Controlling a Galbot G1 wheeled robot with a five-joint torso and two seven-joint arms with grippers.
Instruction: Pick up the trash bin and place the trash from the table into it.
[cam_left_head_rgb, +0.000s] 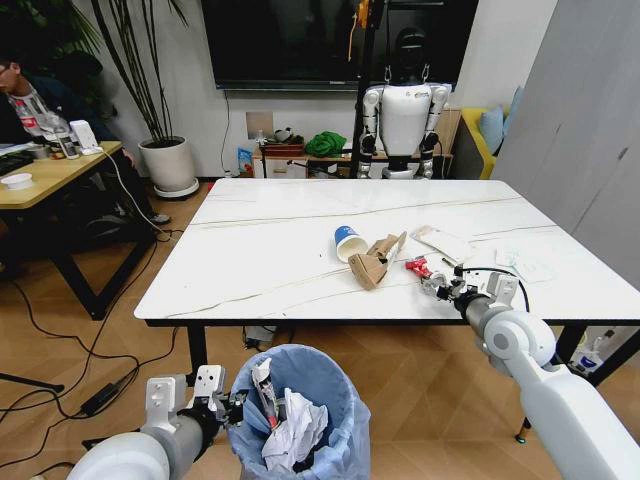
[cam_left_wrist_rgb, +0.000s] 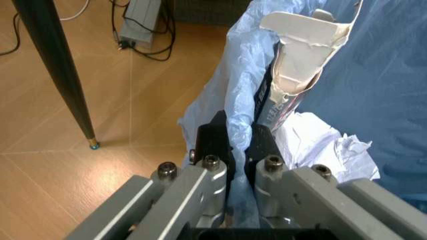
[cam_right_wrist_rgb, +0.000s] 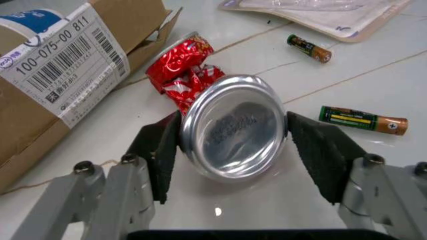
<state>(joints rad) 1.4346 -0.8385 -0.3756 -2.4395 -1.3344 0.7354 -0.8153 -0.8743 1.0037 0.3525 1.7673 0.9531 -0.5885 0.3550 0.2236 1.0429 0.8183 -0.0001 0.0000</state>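
My left gripper (cam_left_wrist_rgb: 239, 145) pinches the bin (cam_left_head_rgb: 335, 385) rim, keeping it below the table (cam_left_head_rgb: 250, 250) edge. My right gripper (cam_right_wrist_rgb: 233, 145) brackets a crushed can (cam_right_wrist_rgb: 233, 132), pads touching but grip unclear.

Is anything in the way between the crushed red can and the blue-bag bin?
Nothing visible. The right gripper holds the crushed red can at the marble table's near edge; the blue-bagged trash bin sits open below, held by the left gripper.

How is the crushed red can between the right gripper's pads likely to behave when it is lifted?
The crushed red can probably weighs little, being flattened. Its round silver end looks smooth, so it may slip between the right gripper pads. Crumpled metal could deform further under squeeze.
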